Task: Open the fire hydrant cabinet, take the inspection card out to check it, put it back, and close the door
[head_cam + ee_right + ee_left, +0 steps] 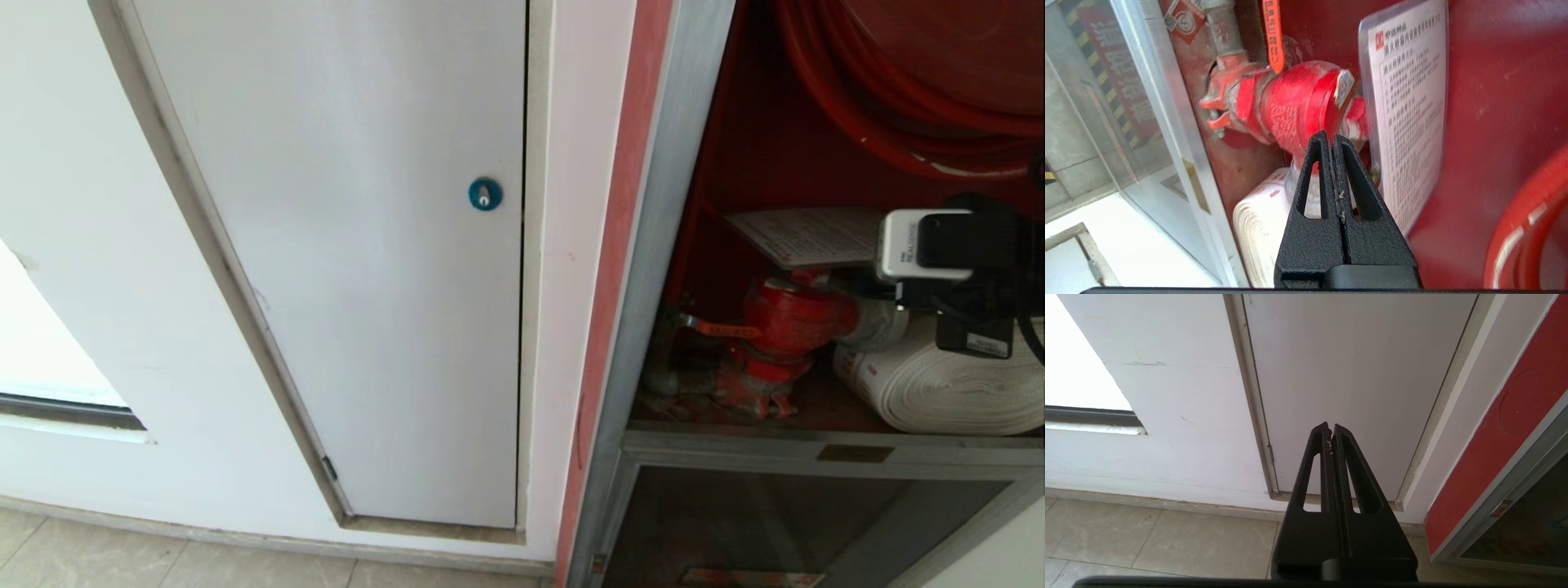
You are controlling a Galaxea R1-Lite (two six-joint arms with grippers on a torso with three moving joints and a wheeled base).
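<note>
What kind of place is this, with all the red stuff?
Probably a building hallway, at an open fire hydrant cabinet set in a white wall. Inside are a red valve, a rolled white hose and an inspection card.

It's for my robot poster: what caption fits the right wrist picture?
Shut right gripper inside the red fire hydrant cabinet, pointing at the red valve beside the inspection card.

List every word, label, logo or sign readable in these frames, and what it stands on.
"REALSENSE": on the wrist camera of the right arm, in the head view.
Inspection card: red logo and lines of Chinese print, too blurred to read.
Tag on the red valve: too small to read.
Red striped notice behind the glass: large characters, blurred, unreadable.
Sticker under the camera: unreadable.
</note>
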